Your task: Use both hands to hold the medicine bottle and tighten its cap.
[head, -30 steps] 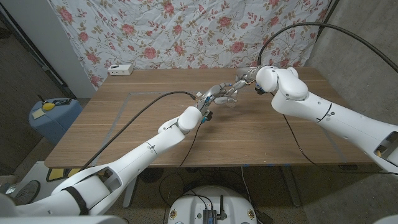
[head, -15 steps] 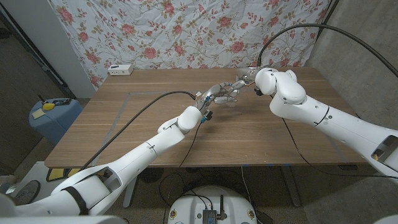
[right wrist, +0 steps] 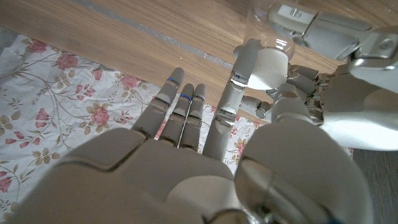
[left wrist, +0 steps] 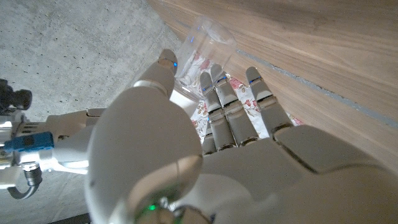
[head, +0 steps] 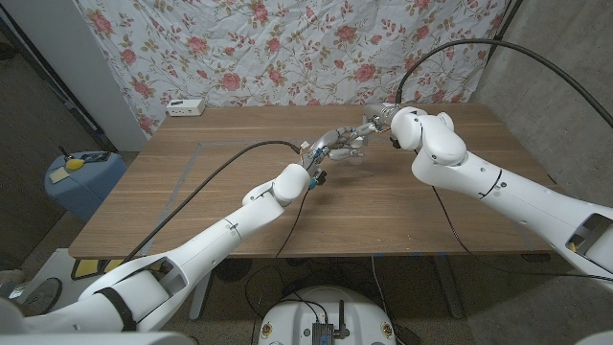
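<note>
The medicine bottle is clear plastic and sits between my two hands above the far middle of the wooden table. My left hand holds it, thumb on one side and fingers on the other, as the left wrist view shows on the bottle past the left hand. My right hand comes in from the opposite side. In the right wrist view the right hand pinches the bottle's end with thumb and a finger. The cap is hidden between the fingers. My left hand shows alongside.
A white box lies at the table's far left edge. A blue bin stands on the floor left of the table. A taped outline marks the left half. A floral curtain hangs behind.
My right forearm and elbow have swung a little toward the left while both hands stay together on the bottle. The left arm has barely moved.
</note>
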{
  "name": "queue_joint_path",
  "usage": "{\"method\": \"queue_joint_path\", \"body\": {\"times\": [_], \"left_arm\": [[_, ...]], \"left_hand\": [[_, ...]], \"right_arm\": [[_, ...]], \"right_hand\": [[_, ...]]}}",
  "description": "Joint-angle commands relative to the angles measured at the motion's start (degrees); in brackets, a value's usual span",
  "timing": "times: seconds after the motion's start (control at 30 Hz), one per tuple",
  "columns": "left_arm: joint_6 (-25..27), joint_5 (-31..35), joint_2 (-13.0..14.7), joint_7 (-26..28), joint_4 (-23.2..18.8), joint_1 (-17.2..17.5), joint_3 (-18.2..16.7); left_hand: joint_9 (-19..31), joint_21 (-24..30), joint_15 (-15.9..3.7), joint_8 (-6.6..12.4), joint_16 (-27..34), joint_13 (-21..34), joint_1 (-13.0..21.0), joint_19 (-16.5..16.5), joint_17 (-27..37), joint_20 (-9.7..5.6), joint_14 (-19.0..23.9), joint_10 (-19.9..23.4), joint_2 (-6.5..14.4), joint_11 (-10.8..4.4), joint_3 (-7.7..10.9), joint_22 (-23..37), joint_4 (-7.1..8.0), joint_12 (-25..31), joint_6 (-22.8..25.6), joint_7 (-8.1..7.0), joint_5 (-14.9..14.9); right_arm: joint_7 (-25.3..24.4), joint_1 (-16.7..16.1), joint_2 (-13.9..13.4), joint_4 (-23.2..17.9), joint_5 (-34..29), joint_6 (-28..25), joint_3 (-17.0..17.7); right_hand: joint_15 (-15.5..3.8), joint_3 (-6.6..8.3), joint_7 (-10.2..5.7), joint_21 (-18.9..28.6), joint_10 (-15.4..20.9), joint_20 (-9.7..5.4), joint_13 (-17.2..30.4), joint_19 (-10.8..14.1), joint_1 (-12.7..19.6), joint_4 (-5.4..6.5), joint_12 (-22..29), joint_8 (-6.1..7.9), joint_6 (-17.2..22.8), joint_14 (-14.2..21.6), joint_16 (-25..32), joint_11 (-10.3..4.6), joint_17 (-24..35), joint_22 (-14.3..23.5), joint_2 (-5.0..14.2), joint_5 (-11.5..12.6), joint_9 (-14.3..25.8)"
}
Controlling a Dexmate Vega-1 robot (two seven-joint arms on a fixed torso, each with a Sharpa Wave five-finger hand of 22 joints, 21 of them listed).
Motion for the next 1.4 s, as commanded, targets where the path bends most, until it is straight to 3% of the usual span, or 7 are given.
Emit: {"method": "queue_joint_path", "body": {"times": [0.03,0.23,0.4,0.57,0.8,1.1,1.4], "left_arm": [[-0.3,-0.4,-0.2,-0.1,0.9,-0.3,-0.1],[-0.6,-0.5,-0.4,-0.3,1.5,-0.6,0.0],[-0.8,-0.7,-0.4,-0.4,2.0,-0.9,-0.1],[-1.1,-0.8,-0.5,-0.5,2.4,-1.1,-0.1],[-1.5,-1.0,-0.4,-0.8,2.7,-1.3,-0.1],[-2.0,-1.1,-0.4,-1.4,3.2,-1.6,0.0],[-2.3,-1.1,-0.5,-1.7,3.5,-1.9,0.0]], "left_hand": [[0.1,0.2,-2.81,-0.11,0.4,0.1,0.4,-0.2,0.3,0.15,-0.3,6.4,0.5,-6.29,2.18,0.1,1.95,0.5,0.2,-0.37,0.2],[0.1,0.2,-2.79,-0.12,0.4,0.1,0.4,-0.2,0.3,0.16,-0.5,6.3,0.5,-6.28,2.16,0.1,1.94,0.5,0.1,-0.37,0.2],[0.1,0.2,-2.82,-0.10,0.4,0.1,0.4,-0.2,0.3,0.16,-0.5,6.5,0.5,-6.25,2.11,0.1,1.89,0.5,0.2,-0.35,0.2],[0.1,0.2,-2.81,-0.10,0.4,0.1,0.4,-0.2,0.3,0.15,-0.5,6.4,0.5,-6.28,2.12,0.1,1.90,0.5,0.2,-0.38,0.2],[0.1,0.2,-2.80,-0.12,0.4,0.1,0.4,-0.2,0.3,0.15,-0.5,6.3,0.5,-6.11,2.11,0.1,1.92,0.5,0.1,-0.33,0.2],[0.1,0.1,-2.82,-0.12,0.4,0.1,0.4,-0.3,0.3,0.16,-0.5,6.4,0.5,-6.17,2.16,0.1,1.92,0.5,0.1,-0.37,0.2],[0.1,0.1,-2.83,-0.11,0.4,0.1,0.3,-0.3,0.3,0.16,-0.5,6.3,0.5,-6.25,2.15,0.1,1.92,0.5,0.1,-0.41,0.2]], "right_arm": [[0.1,0.4,0.8,1.0,-0.8,-0.5,-0.4],[2.1,1.2,0.3,0.9,-1.0,-0.3,-0.7],[5.4,2.7,0.0,1.0,-1.0,-0.1,-1.3],[7.6,3.7,0.0,0.9,-1.6,-0.5,-1.9],[10.3,4.7,0.0,1.0,-1.9,-0.8,-2.4],[13.1,5.8,-0.5,0.6,0.2,0.3,-1.4],[14.8,7.3,-0.8,1.3,3.4,2.5,-0.6]], "right_hand": [[-1.97,-0.47,0.11,-0.2,0.6,-0.10,0.0,0.4,-0.7,0.11,0.0,0.10,0.2,0.4,0.3,0.10,0.1,0.2,-0.33,0.2,0.0],[-1.23,-2.02,0.13,-0.7,-0.4,0.38,0.0,-0.6,-3.3,0.50,-0.9,-0.99,-1.0,-0.7,-0.7,0.86,0.0,0.3,-2.16,0.3,-0.1],[0.69,-4.09,1.05,-1.5,-3.1,1.45,0.1,-2.7,-7.1,1.24,-2.3,-3.94,-6.4,-3.0,-2.2,1.59,0.0,0.3,-4.04,0.8,0.0],[2.07,-5.07,1.88,-1.9,-5.4,2.49,0.2,-4.6,-9.0,1.57,-2.9,-5.82,-11.4,-5.0,-3.0,2.18,0.1,0.3,-4.57,1.1,1.0],[3.11,-5.49,2.69,-2.0,-8.1,3.23,0.4,-6.1,-9.7,1.42,-3.2,-7.71,-17.0,-6.4,-3.5,3.21,0.1,0.3,-4.45,1.4,1.9],[5.46,-5.37,5.46,-2.1,-13.5,4.97,0.6,-9.4,-9.0,0.13,-3.3,-11.71,-30.2,-10.0,-4.1,4.51,0.0,0.2,-3.81,1.6,3.3],[7.57,-3.65,6.86,-2.0,-18.3,5.98,0.8,-11.8,-5.4,-2.23,-3.3,-12.71,-38.5,-13.4,-4.5,5.72,-0.3,0.2,-2.74,0.9,3.7]]}}
